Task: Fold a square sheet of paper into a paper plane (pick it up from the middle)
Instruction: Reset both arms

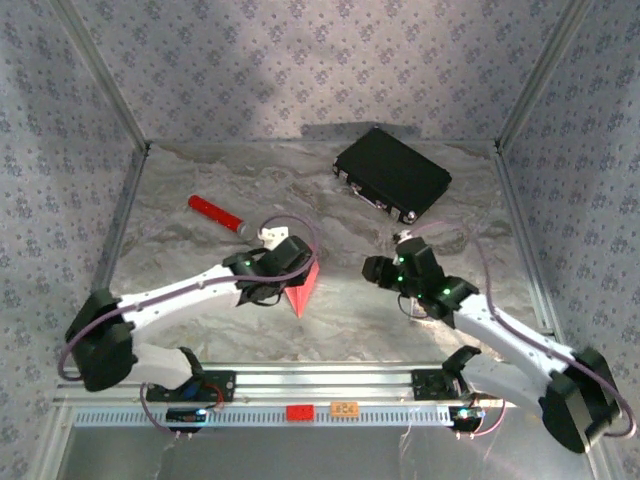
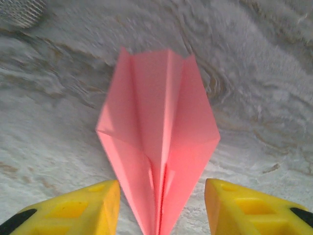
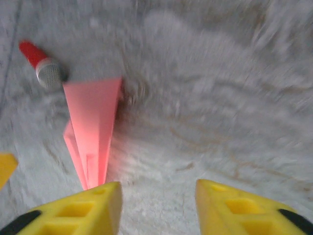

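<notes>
Found the paper plane (image 2: 159, 142) flat on the counter (image 1: 200, 300), a little left of centre. Salmon-pink, folded to a narrow dart, centre crease plain along its length. From the top camera: nose toward the near edge, blunt tail toward the far wall.

Found the left tool (image 2: 161, 208) over the plane. In its own wrist view, yellow fingers (image 2: 93, 205) stand either side of the nose, with bare counter showing in both gaps. Jaws parted roughly midway, gripping nothing. From above, the arm's black head overlaps the tail end, leaving the pointed half in sight. Fingers well above the paper.

Found the right tool (image 3: 159, 196) to the right of the plane, apart from it and turned toward it. Jaws parted about as far as the left, with blurred marbled counter between the fingers (image 3: 234, 205). Holding nothing. Caught a corner of the left tool's yellow finger at the left edge of that wrist view.

Noted a red cylinder (image 1: 218, 214) with a grey cap lying just beyond the plane's tail, to the left, cap end nearest the paper. Cannot tell whether touching.

Noted a black case (image 1: 392, 172) at the far right of the counter, shut, set at an angle, well apart from the plane and the left tool
</notes>
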Tool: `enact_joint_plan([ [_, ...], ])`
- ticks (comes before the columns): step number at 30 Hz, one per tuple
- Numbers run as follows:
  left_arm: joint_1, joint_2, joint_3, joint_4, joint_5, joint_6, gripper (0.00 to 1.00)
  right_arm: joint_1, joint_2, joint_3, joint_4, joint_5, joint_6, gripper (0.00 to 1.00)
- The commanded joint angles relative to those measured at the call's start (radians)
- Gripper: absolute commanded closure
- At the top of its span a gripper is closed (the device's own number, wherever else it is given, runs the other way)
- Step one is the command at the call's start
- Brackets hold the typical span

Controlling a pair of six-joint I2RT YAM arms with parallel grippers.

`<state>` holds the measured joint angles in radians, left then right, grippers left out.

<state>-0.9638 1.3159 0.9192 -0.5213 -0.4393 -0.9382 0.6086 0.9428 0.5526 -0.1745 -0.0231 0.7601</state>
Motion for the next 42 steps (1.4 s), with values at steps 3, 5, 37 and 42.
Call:
enact_joint_plan([
  [3,0.071,-0.152,-0.103,-0.009,-0.118,0.084,0.45,-0.049,-0.175,0.072,-0.247,0.342,-0.121,0.38],
  [5,0.117,-0.199,-0.137,-0.003,-0.115,0.113,0.44,-0.070,-0.222,0.072,-0.260,0.432,-0.176,0.35],
  [37,0.665,-0.374,-0.313,0.169,-0.149,0.453,0.00,-0.589,0.321,-0.214,0.797,0.200,-0.728,0.25],
  [42,0.681,-0.334,-0.312,0.242,-0.202,0.517,0.00,-0.579,0.467,-0.173,0.920,0.154,-0.829,0.25],
])
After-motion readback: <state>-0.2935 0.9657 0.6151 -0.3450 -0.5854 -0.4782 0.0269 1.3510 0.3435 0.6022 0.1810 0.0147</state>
